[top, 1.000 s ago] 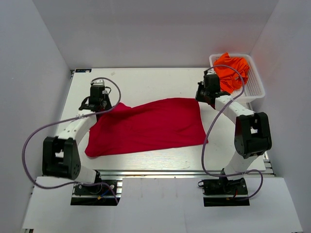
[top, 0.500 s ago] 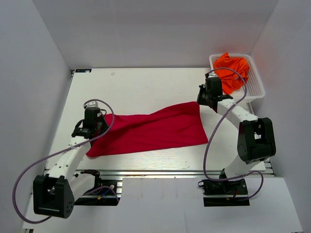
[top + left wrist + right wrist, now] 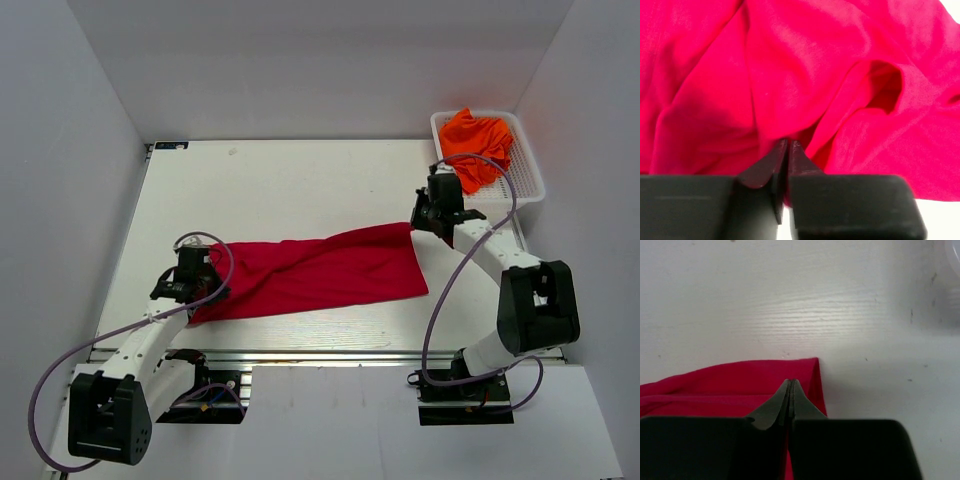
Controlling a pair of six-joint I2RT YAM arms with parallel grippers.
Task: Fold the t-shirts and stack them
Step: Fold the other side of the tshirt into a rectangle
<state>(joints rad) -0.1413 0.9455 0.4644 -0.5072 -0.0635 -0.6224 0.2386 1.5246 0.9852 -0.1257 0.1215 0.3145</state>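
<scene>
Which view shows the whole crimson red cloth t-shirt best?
Top external: the crimson red cloth t-shirt shows edge to edge. Left wrist sees only bunched folds up close; right wrist only one corner.

Bright, even light from above. Soft dark shadows in the folds of the crimson red cloth t-shirt [image 3: 790,75]. Pale glare on the white wooden table [image 3: 840,320].

The red t-shirt [image 3: 840,75] overruns the left wrist view's edges.
</scene>
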